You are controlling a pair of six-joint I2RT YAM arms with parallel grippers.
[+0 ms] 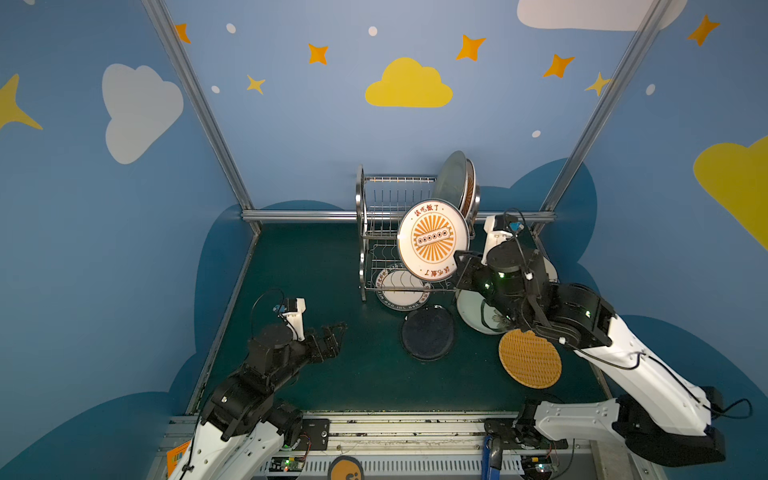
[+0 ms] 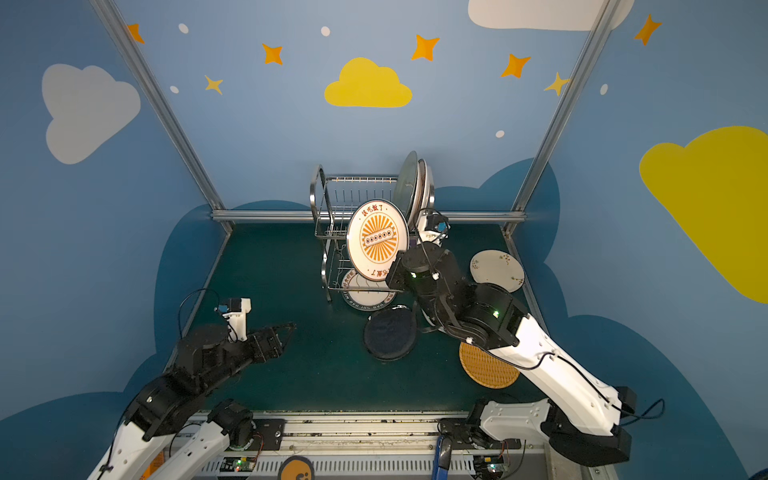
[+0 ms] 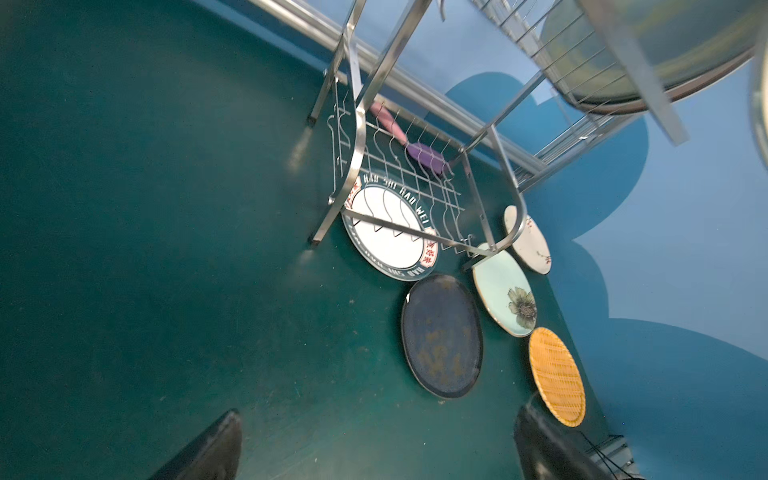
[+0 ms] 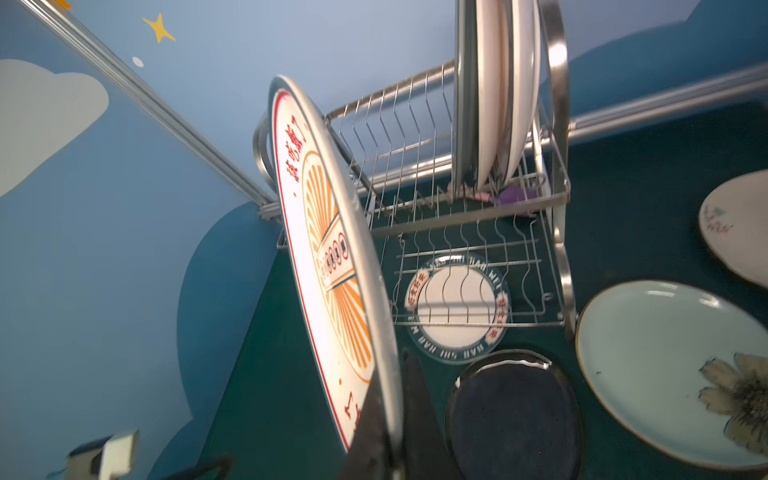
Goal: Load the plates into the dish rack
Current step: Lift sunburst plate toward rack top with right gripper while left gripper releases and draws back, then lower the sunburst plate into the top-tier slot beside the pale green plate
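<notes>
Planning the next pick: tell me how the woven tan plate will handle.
The woven plate looks like wicker, so probably light and unlikely to shatter. Its rough weave should slip less than a glazed surface. It lies flat on the table, so catching its rim may be awkward.

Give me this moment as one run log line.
right gripper: shut on sunburst plate, held on edge before dish rack | left gripper: open, empty | racked plates: standing in upper tier | navy plate: flat on table
</notes>
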